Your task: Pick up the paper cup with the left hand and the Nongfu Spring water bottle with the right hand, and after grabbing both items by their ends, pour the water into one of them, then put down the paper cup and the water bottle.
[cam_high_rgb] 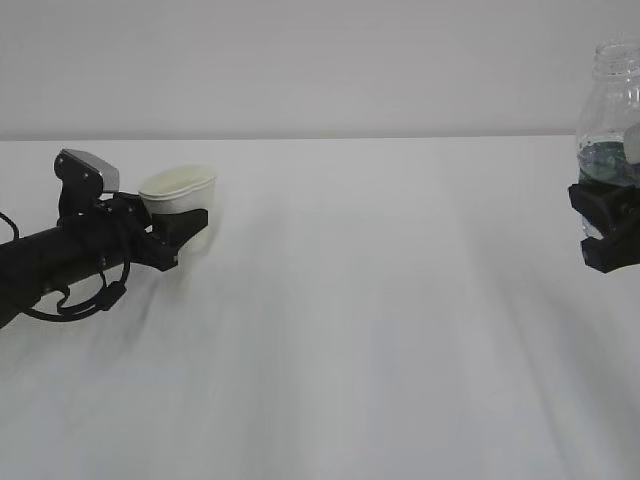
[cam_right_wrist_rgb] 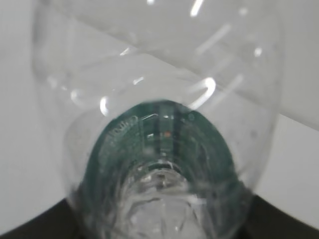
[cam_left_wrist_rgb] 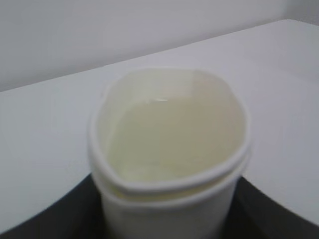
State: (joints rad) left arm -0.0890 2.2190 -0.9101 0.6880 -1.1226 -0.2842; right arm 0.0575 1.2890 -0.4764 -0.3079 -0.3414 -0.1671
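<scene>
Between the left claw's jaws: the paper cup (cam_high_rgb: 181,200), gripped low on its body by the left hand (cam_high_rgb: 180,232), rim squeezed out of round.
Left claw state: clamped on the cup, one black finger on each side of its wall, seen in the left wrist view as dark shapes flanking the base.
Inside the cup: a pale, glossy inner surface with a small glint; whether liquid lies there cannot be told from the soft focus.
Below the left claw: the white table (cam_high_rgb: 360,330); whether the cup touches it or is held above it is not clear.
Well across from the left claw: the right hand (cam_high_rgb: 610,232), at the far right edge of the exterior view, raised higher than the cup.
Right claw state: clamped on the Nongfu Spring water bottle (cam_high_rgb: 612,110) at its lower end, the bottle upright, uncapped neck at top.
Inside the bottle: a little water (cam_high_rgb: 600,152) near the green label band, most of the clear body above looking empty.
Beyond both claws: a plain pale wall.
Progress, as judged: both pick-ups done, items held by their ends and well apart; whether the pour has happened is uncertain, and the setting down of cup and bottle remains.
</scene>
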